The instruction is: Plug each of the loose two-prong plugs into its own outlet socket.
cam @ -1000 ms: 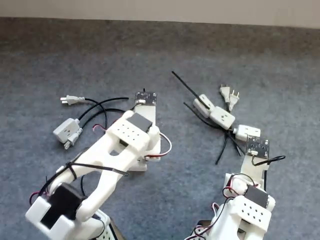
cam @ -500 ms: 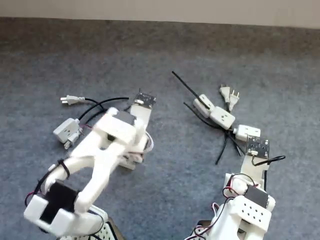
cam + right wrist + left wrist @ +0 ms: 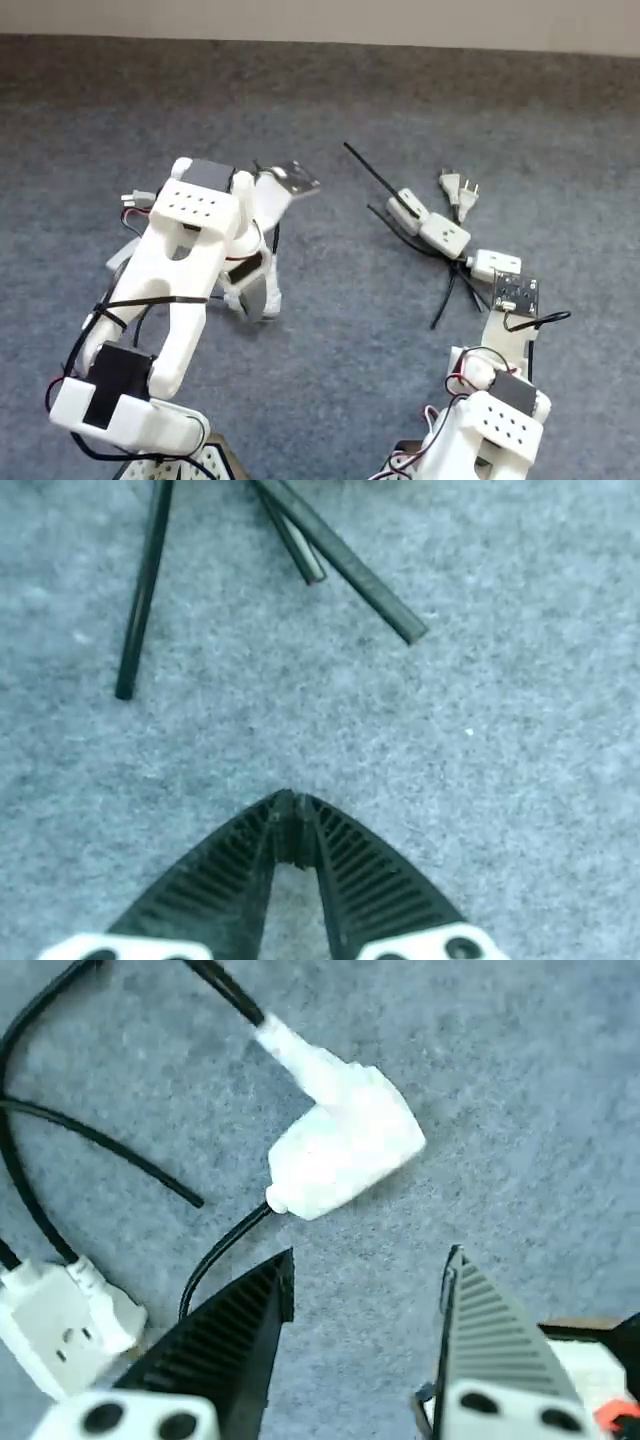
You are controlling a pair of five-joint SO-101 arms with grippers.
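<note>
— Jaws on the left gripper [image 3: 370, 1260]: how did they stand?
— Wide apart, with nothing between them, over the grey carpet [image 3: 520, 1080].
— What lay around it?
— Black cords [image 3: 90, 1140] looped across the carpet to one side, and a thin one ran from beside the white plug [image 3: 345, 1145] in under a finger [image 3: 235, 1340]. An outlet socket [image 3: 55, 1325] sat just beside that same finger, its slots showing. The way from the fingertips to the plug was open.
— And where was that plug?
— Just ahead of the gap, lying flat on the carpet, apart from both fingers. I couldn't make out its prongs.
— From above?
— The left arm [image 3: 190, 250] lay across that patch and covered most of it.
— The right gripper [image 3: 293, 805]?
— Fingers pressed together, gripping nothing, over bare carpet. Cut cord ends [image 3: 340, 555] lay ahead of it, clear of the tips.
— Its side of the table?
— Beyond the right arm [image 3: 500, 410], white sockets [image 3: 445, 235] sat in a row among tangled cords, and loose plugs [image 3: 450, 183] lay just past them, apart from every socket
</note>
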